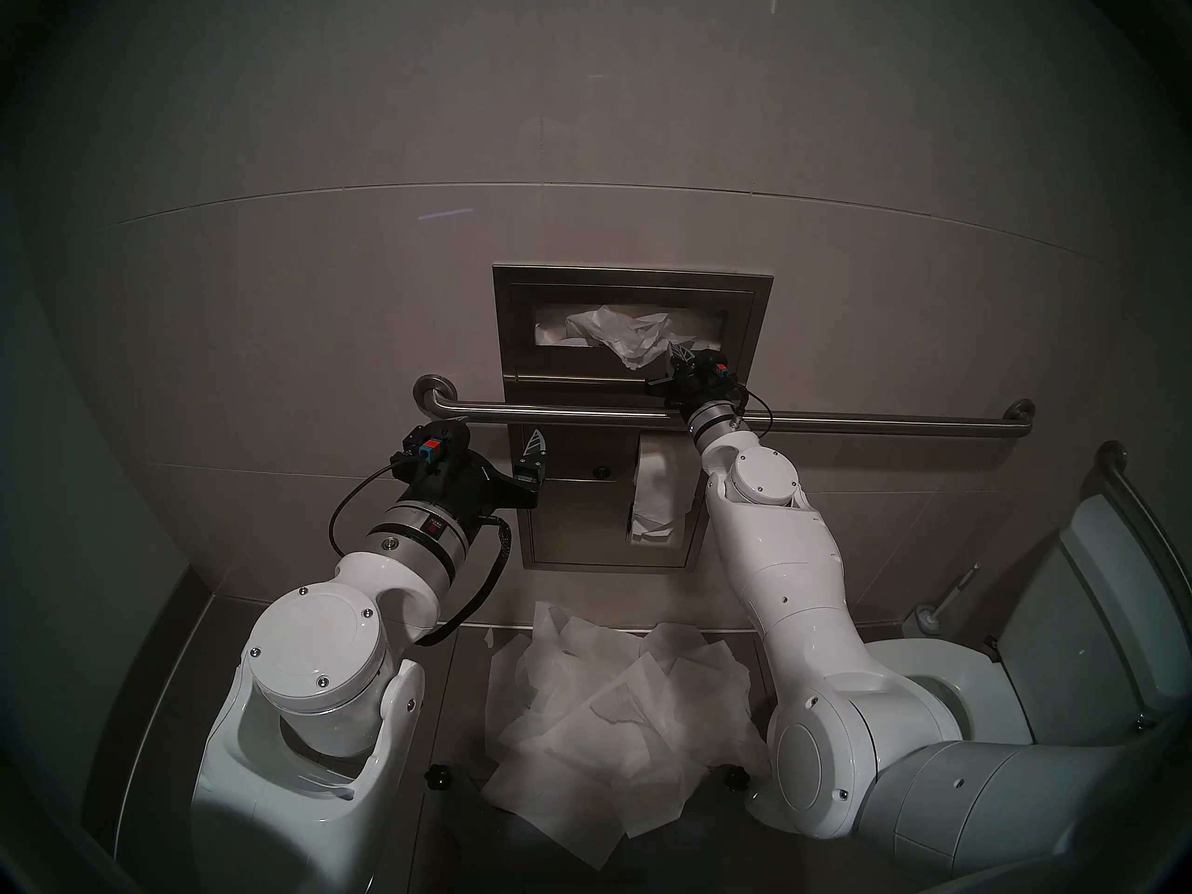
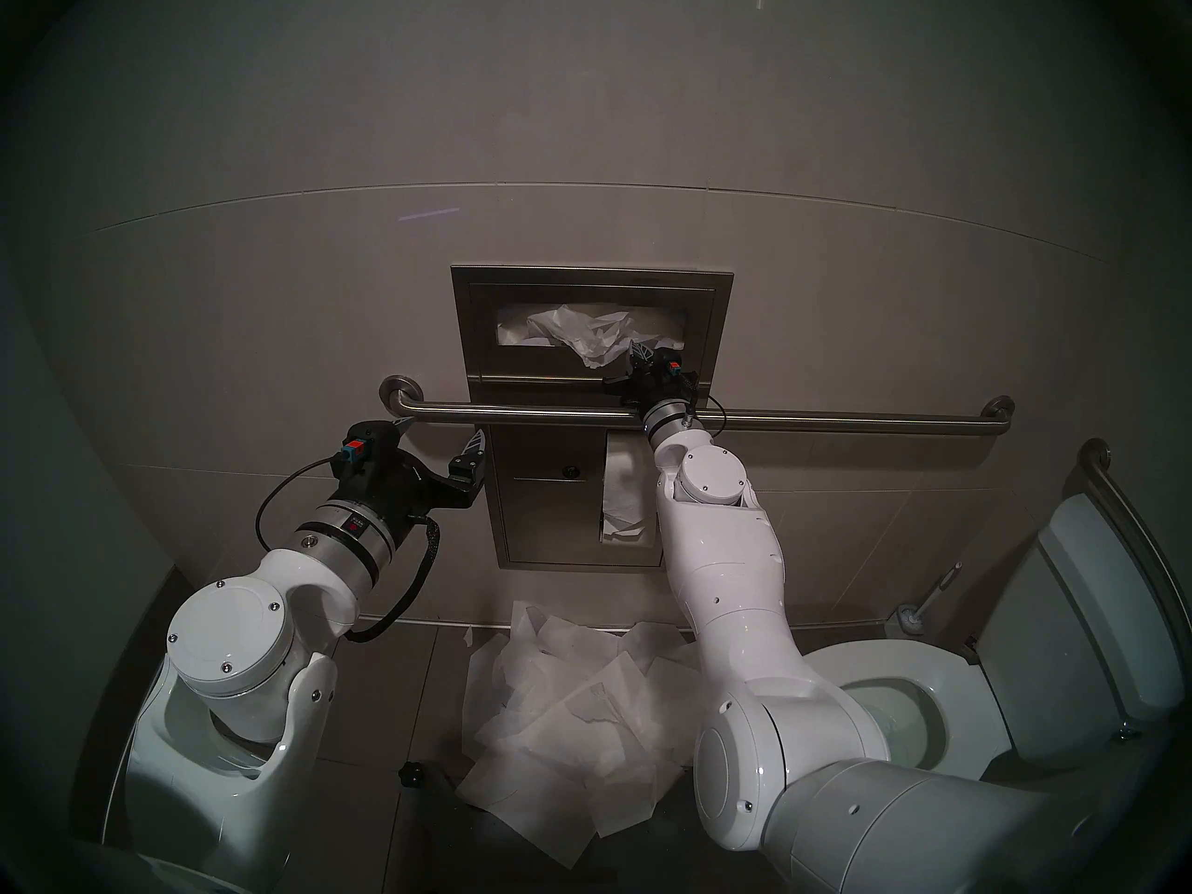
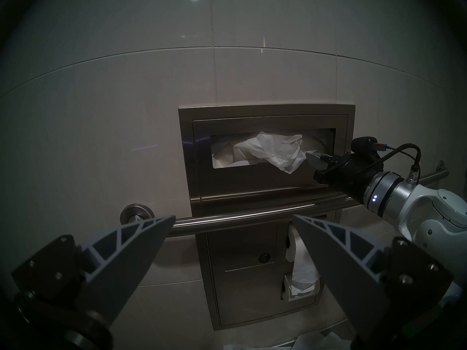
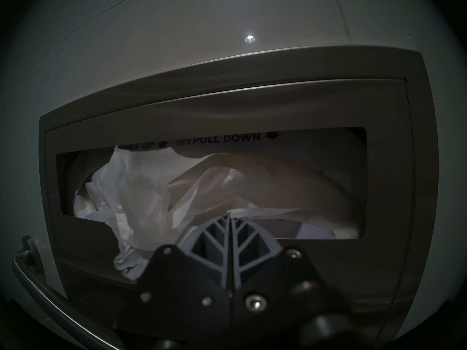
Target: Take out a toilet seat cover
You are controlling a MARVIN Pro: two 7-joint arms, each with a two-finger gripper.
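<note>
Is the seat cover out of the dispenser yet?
Partly: the toilet seat cover hangs crumpled from the dispenser slot, mostly inside.

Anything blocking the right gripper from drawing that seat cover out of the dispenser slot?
Nothing visible. The right gripper sits closed at the toilet seat cover bunched out of the dispenser; the grab bar runs below.

Steel dispenser (image 1: 742,331) is recessed in the tiled wall; crumpled seat cover (image 1: 622,335) hangs out of its slot; right gripper (image 1: 678,356) sits at the sheet's lower right edge, above the grab bar (image 1: 838,420); left gripper (image 1: 534,451) hangs below the bar's left end, fingers apart; toilet paper (image 1: 658,493) lower down; heap of white sheets (image 1: 606,731) on the floor; toilet (image 1: 954,673) at right.
</note>
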